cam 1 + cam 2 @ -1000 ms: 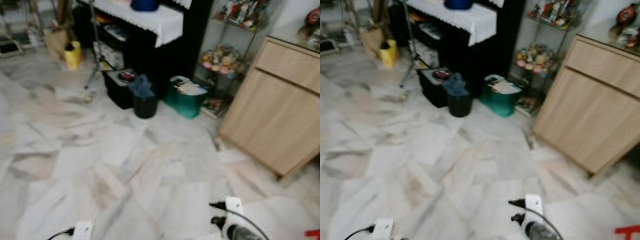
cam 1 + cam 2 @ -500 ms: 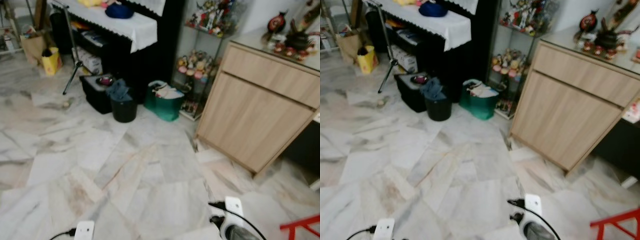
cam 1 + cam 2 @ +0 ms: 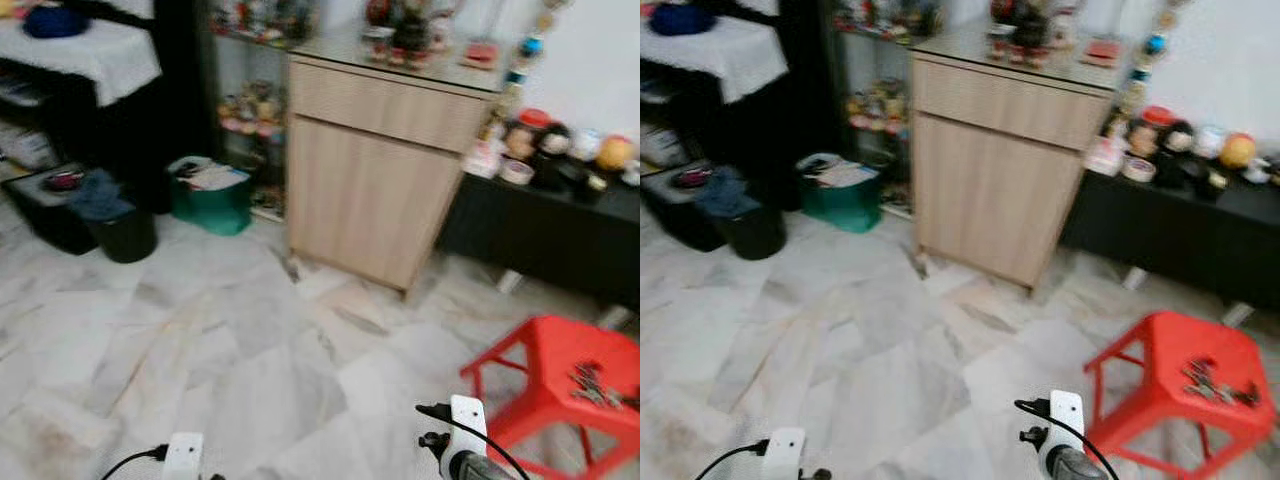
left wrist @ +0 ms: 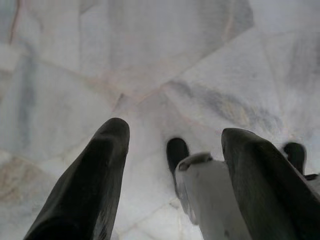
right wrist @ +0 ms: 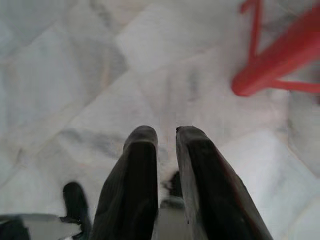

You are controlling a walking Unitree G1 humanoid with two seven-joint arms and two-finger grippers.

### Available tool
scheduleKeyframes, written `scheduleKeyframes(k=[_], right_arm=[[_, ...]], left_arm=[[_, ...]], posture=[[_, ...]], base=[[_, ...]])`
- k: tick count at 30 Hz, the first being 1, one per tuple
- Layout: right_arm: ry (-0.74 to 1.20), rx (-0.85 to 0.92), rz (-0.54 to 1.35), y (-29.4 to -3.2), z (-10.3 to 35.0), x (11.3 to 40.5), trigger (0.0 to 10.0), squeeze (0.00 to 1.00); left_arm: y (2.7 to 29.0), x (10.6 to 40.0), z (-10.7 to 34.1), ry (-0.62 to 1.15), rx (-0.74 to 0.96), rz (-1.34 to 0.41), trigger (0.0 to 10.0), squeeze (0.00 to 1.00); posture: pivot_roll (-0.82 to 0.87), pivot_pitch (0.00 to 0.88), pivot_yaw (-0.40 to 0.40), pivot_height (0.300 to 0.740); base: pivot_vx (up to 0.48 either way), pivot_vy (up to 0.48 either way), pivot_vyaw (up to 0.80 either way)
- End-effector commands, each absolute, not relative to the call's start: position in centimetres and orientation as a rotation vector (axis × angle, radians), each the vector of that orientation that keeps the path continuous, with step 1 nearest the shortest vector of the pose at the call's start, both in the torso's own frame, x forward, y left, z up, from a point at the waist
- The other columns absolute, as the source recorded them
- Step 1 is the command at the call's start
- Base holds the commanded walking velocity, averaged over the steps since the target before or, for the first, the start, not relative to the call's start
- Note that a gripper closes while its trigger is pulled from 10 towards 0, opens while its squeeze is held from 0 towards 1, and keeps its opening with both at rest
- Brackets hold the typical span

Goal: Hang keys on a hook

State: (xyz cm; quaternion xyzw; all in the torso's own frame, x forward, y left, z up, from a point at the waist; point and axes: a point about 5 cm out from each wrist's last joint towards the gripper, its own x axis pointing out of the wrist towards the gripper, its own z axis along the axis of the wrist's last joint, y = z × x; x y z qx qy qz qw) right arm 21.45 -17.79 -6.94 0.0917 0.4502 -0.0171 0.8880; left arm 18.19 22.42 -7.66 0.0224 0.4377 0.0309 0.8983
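A bunch of keys (image 3: 592, 384) lies on the seat of a red plastic stool (image 3: 535, 352) at the lower right, on the marble floor. Both arms hang low at the bottom edge of the eye views, the left wrist (image 3: 183, 455) and the right wrist (image 3: 465, 440). In the left wrist view my left gripper (image 4: 175, 131) points down at the floor, open and with nothing between its fingers. My right gripper (image 5: 165, 131) is shut on nothing above the floor, with a red stool leg (image 5: 280, 60) close beside it.
A light wooden cabinet (image 3: 380, 190) stands ahead, ornaments on its top. A low black shelf (image 3: 560, 225) with figurines runs to its right. A green bin (image 3: 210, 195), a black bin (image 3: 120, 228) and a white-clothed table (image 3: 95, 55) are at the left.
The camera has swung to the right: the cabinet shifted from the right to the middle, and the red stool with the keys came into view. Both arms hang as before.
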Motion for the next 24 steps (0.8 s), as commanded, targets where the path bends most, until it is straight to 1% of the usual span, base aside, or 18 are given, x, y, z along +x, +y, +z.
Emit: scheduleKeyframes(k=[1, 2, 5, 6, 16, 24], right_arm=[[0.929, 0.179, -0.061, -18.6, -6.9, 21.4, 10.0, 0.00], [0.922, 0.181, -0.065, -18.7, -6.8, 21.5, 10.0, 0.00], [0.920, 0.185, -0.064, -18.7, -6.8, 21.5, 10.0, 0.00], [0.911, 0.199, -0.059, -18.6, -6.8, 21.6, 10.0, 1.00], [0.901, 0.202, -0.066, -18.7, -6.7, 21.6, 10.0, 1.00], [0.906, 0.198, -0.081, -19.0, -6.8, 21.4, 10.0, 1.00]], left_arm=[[21.6, 17.7, -8.1, 0.930, 0.020, 0.045, 10.0, 0.00], [23.0, 17.4, -7.9, 0.930, 0.024, 0.058, 10.0, 0.00], [23.5, 17.3, -7.8, 0.929, 0.024, 0.063, 10.0, 0.00], [23.6, 17.3, -7.8, 0.925, 0.025, 0.064, 10.0, 0.00], [22.0, 18.1, -7.8, 0.906, 0.017, 0.049, 10.0, 0.00], [21.6, 18.0, -7.9, 0.903, 0.006, 0.041, 10.0, 0.00]], posture=[[0.07, 0.000, -0.043, 0.740], [0.07, 0.000, -0.044, 0.740], [0.07, 0.000, -0.044, 0.740], [0.08, 0.000, -0.045, 0.740], [0.07, 0.000, -0.047, 0.740], [0.08, 0.000, -0.053, 0.740]], base=[[0.000, -0.382, 0.00], [0.000, -0.382, 0.00], [0.000, -0.382, 0.00], [0.000, -0.382, 0.00], [0.000, -0.383, 0.00], [0.000, -0.383, 0.00]])
